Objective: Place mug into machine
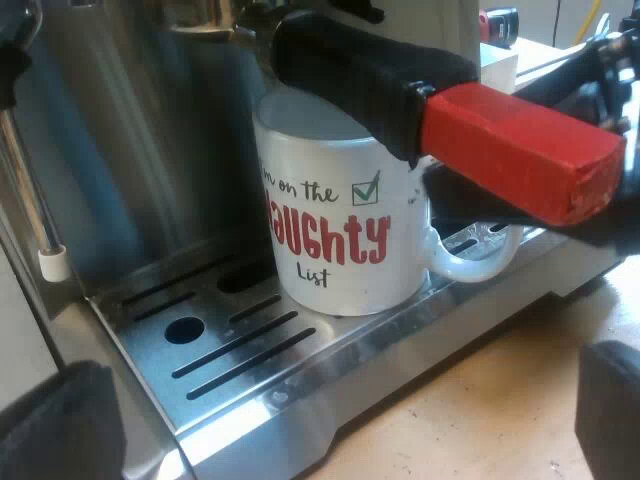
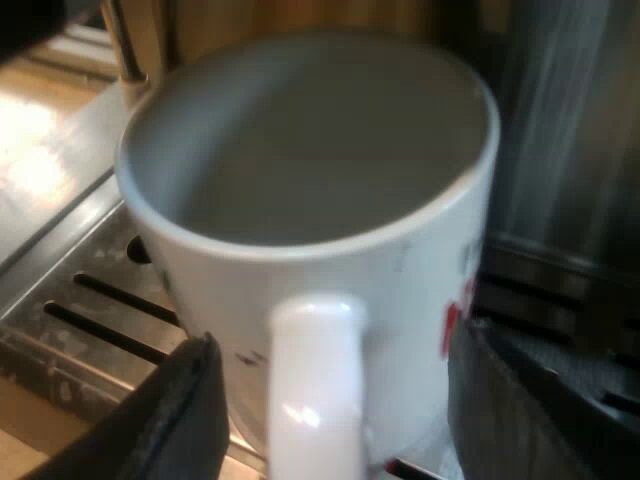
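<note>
Already seated: mug on the drip tray

Nearest, my right gripper has its fingers spread, one on each side of the mug's handle. My left gripper is spread too, over the pale counter. The white mug, printed "Naughty List", stands upright on the slotted steel drip tray, bare white inside. It sits beneath the locked holder with its red-ended handle, at the espresso machine front.

Glossy white ceramic mug; brushed metal drip tray; matt red handle end.
</note>
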`<control>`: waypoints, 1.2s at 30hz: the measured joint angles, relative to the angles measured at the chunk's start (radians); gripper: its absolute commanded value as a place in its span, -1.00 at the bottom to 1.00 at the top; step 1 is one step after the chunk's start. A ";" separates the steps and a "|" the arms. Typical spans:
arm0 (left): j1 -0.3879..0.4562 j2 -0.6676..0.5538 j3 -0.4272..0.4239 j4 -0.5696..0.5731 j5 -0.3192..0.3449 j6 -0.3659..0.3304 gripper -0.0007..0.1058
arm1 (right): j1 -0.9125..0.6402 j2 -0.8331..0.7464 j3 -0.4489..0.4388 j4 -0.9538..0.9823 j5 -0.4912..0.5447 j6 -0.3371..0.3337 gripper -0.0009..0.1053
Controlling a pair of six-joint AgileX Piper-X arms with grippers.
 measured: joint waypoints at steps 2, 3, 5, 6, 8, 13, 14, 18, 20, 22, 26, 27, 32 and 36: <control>0.000 0.000 0.000 0.000 0.000 0.000 0.76 | 0.006 -0.014 0.021 -0.003 0.025 0.005 0.00; 0.000 0.000 0.000 0.000 0.000 0.000 0.76 | 0.016 -0.018 0.040 -0.008 0.030 0.024 0.00; 0.000 0.000 0.000 0.000 0.000 0.000 0.76 | 0.034 -0.018 0.065 -0.024 0.037 0.024 0.00; 0.000 0.000 0.000 0.000 0.000 0.000 0.76 | 0.039 -0.018 0.070 -0.024 0.038 0.024 0.00; 0.000 0.000 0.000 0.000 0.000 0.000 0.76 | 0.060 -0.016 0.091 -0.040 0.038 0.026 0.00; 0.000 0.000 0.000 0.000 0.031 0.000 0.76 | 0.061 0.054 0.095 -0.153 0.041 0.020 0.00; 0.000 0.000 0.000 0.000 0.040 0.000 0.76 | 0.061 0.075 0.095 -0.199 0.041 0.016 0.00; 0.000 0.000 0.000 0.002 0.045 0.000 0.76 | 0.061 0.158 0.079 -0.285 0.041 0.016 -0.01; 0.000 0.000 0.000 0.002 0.045 0.000 0.76 | 0.061 0.183 0.061 -0.289 0.041 0.016 -0.06; 0.000 0.000 0.000 0.002 0.045 0.000 0.76 | 0.061 0.202 0.038 -0.288 0.041 0.016 -0.17; 0.000 0.000 0.000 0.002 0.045 0.000 0.76 | 0.061 0.250 -0.029 -0.288 0.041 0.016 -0.28; 0.000 0.000 0.000 0.002 0.045 0.000 0.76 | 0.061 0.259 -0.043 -0.291 0.041 0.016 -0.28; 0.000 0.000 0.000 0.002 0.045 0.000 0.76 | 0.061 0.314 -0.120 -0.291 0.043 0.016 -0.28; 0.000 0.000 0.000 0.002 0.045 0.000 0.76 | 0.059 0.327 -0.140 -0.284 0.092 0.016 -0.28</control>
